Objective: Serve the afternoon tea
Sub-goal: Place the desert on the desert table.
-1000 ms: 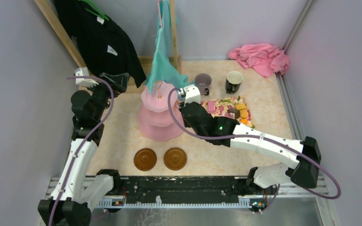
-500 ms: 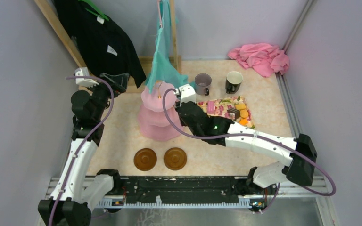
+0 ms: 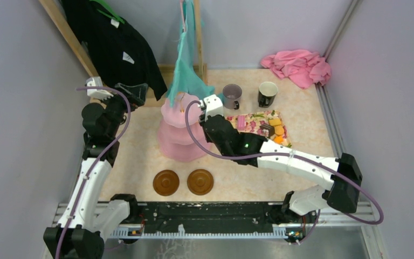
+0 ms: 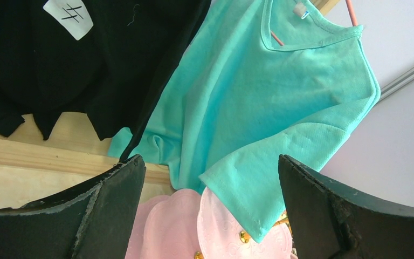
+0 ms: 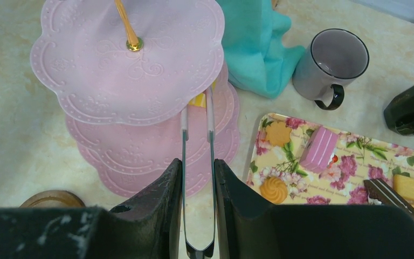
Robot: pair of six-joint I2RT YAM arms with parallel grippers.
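Right gripper is clamped on the metal tongs, which run straight ahead and slip under the top tier of the pink three-tier stand. The tips are squeezed nearly together on a yellow cake over the middle tier, though I can't tell if it's touching down. Right arm reaches low across the table, while the left gripper hangs spread and empty by the teal shirt.

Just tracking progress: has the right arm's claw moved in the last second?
Yes. In the top view the right claw has shifted left, closer to the pink three-tier scalloped stand and farther from the flowered rectangular tray.
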